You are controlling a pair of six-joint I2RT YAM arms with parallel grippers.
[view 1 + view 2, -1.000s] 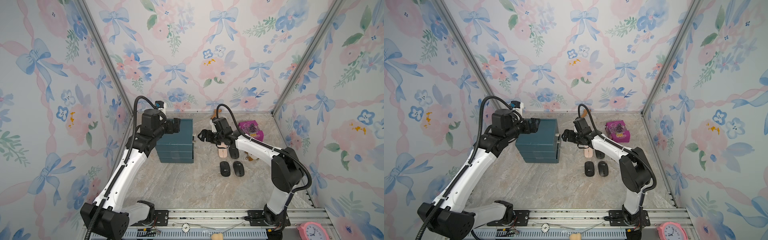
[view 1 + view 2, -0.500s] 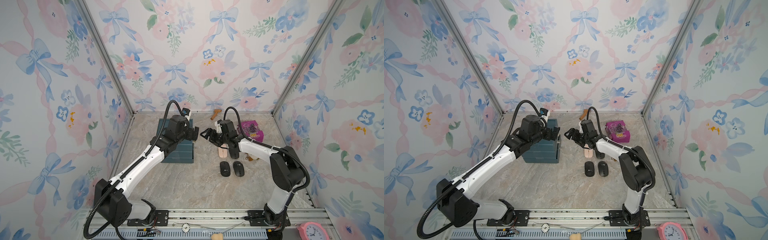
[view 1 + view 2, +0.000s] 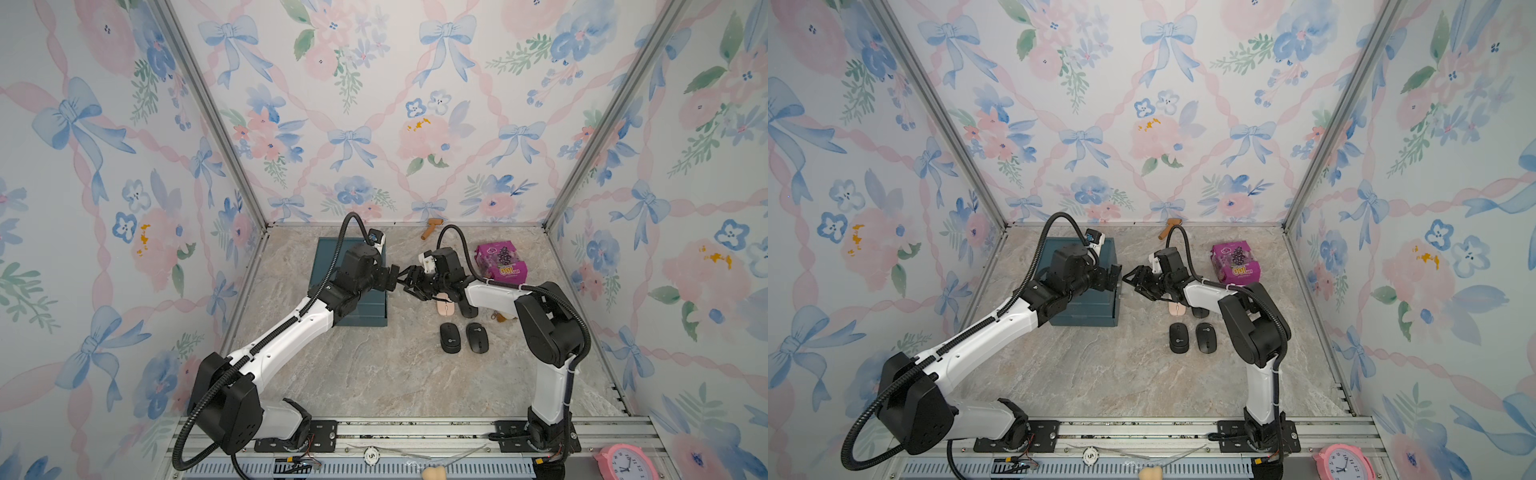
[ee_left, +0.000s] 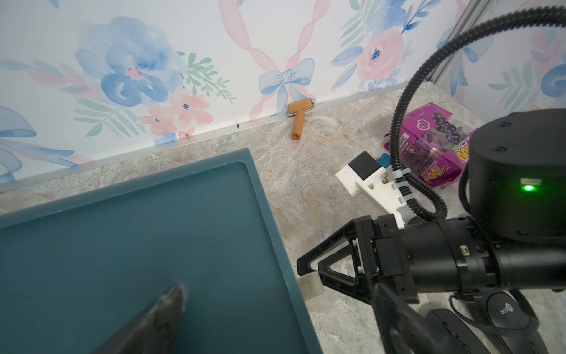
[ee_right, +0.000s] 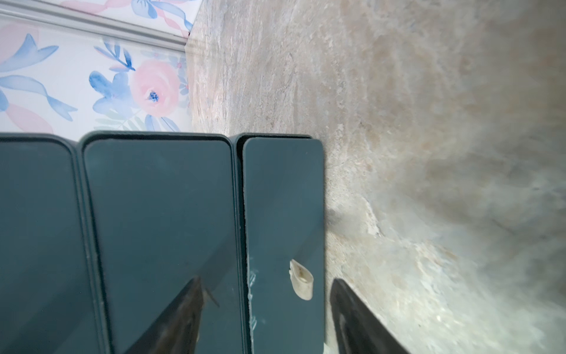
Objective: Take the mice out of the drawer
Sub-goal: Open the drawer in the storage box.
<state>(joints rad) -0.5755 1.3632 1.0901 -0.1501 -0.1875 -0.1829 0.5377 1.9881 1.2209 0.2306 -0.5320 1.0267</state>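
Step in hand: opening a drawer. At frame centre the right gripper (image 3: 408, 284) faces the dark teal plastic three-drawer cabinet (image 3: 330, 253). Its fingers (image 5: 183, 315) stand apart, straddling the small white tab handle (image 5: 301, 279), not yet pinching.

Over the cabinet top hangs the left gripper (image 3: 392, 277), fingers apart, holding nothing.

Already out on the marbled beige bench (image 3: 374, 374), right of centre: pale pink oval mouse (image 3: 443, 307), three matte black oval mice (image 3: 450, 337). Any inside are hidden.

Next, likely: pinch the tab, pull straight outward, with the cabinet braced.
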